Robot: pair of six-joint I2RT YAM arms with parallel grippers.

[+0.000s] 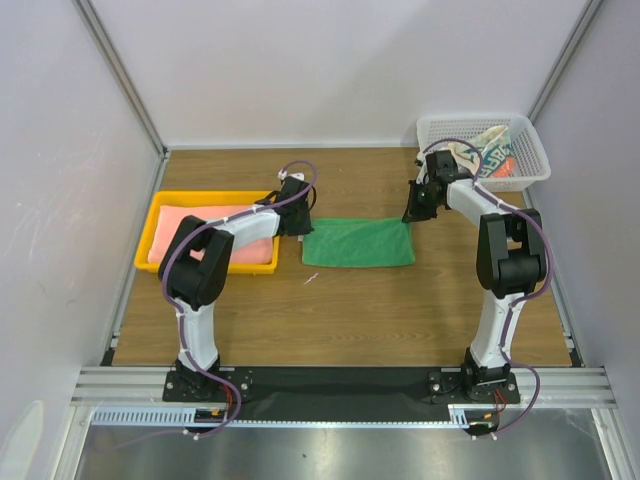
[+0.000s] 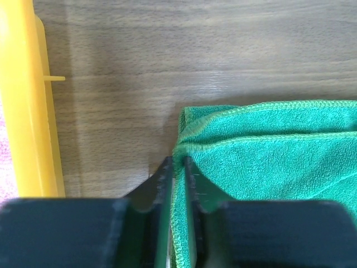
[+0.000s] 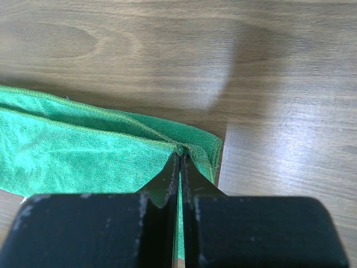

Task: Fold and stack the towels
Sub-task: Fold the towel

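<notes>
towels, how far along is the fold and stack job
One looks done: the pink towel lies flat in the yellow tray. In hand: the green towel, folded over on the table, left gripper and right gripper each pinching an end. Left: the patterned towel, bunched in the white basket.

Top view: left arm point(image 1: 200, 330) at lower left, right arm point(image 1: 490, 320) at lower right, built alike. We log white link shells, bulky black joint housings and black base plates point(image 1: 200, 385). A purple cable point(image 1: 166, 275) loops along each arm. Wrist views: left gripper point(image 2: 177, 161) and right gripper point(image 3: 180, 155) have matte black fingers point(image 2: 159, 187) tapering to thin wedge tips.
</notes>
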